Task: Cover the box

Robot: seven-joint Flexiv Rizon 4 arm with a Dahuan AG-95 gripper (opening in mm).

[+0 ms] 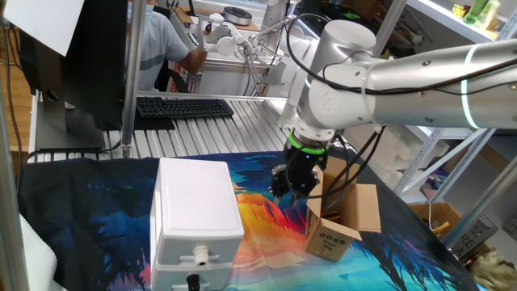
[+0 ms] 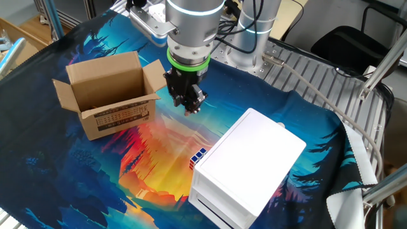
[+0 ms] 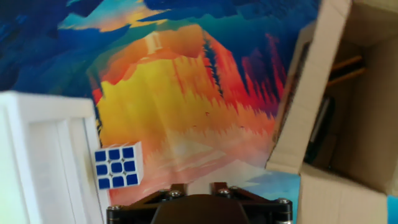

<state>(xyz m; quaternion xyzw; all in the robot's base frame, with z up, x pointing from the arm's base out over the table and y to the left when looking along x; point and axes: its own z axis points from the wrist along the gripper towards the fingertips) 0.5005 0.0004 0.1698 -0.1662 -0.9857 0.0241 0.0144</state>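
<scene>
The box [image 2: 108, 95] is a small brown cardboard carton with black print on one side. It stands on the colourful cloth with its top flaps open. It also shows at the right in one fixed view [image 1: 343, 218] and at the right edge of the hand view [image 3: 348, 93]. My gripper [image 2: 193, 107] hangs just beside the box's nearest flap, pointing down at the cloth. It does not touch the box. Its fingers [image 3: 176, 188] stand close together with a narrow gap and nothing between them. In one fixed view the gripper [image 1: 291, 190] is left of the box.
A large white plastic case [image 2: 248, 165] stands on the cloth on the gripper's other side. A small Rubik's cube [image 2: 198, 157] rests against its wall. A keyboard [image 1: 184, 107] lies on the metal table behind the cloth. A person [image 1: 161, 48] sits further back.
</scene>
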